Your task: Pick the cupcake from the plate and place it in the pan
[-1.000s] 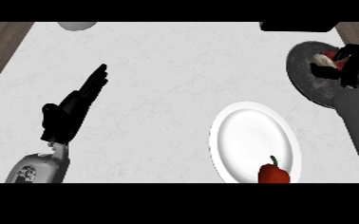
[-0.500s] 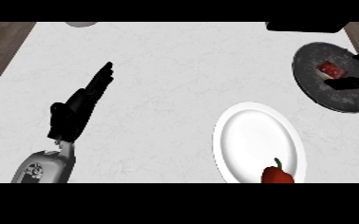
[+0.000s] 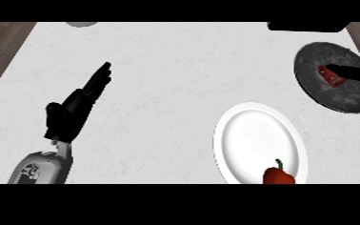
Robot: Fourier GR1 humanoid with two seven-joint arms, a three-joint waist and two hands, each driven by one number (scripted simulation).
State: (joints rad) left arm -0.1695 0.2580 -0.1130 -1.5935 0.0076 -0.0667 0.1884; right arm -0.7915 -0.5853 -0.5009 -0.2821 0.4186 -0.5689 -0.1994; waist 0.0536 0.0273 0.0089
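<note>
One left hand (image 3: 74,109) rests at the view's left, fingers (image 3: 98,78) straight and open; cupcake (image 3: 330,75) sits in pan (image 3: 316,83)

White marble counter (image 3: 175,66), dark pan (image 3: 320,88), white plate (image 3: 253,138)

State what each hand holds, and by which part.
Left hand: nothing, fingers straight. Right hand: mostly out of view, so it cannot be told.

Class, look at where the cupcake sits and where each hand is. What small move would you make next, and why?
Probably draw the right hand back from the pan toward the view's edge. The cupcake already sits in the pan, and the white plate holds only a red pepper. The left hand rests open at the left.
</note>
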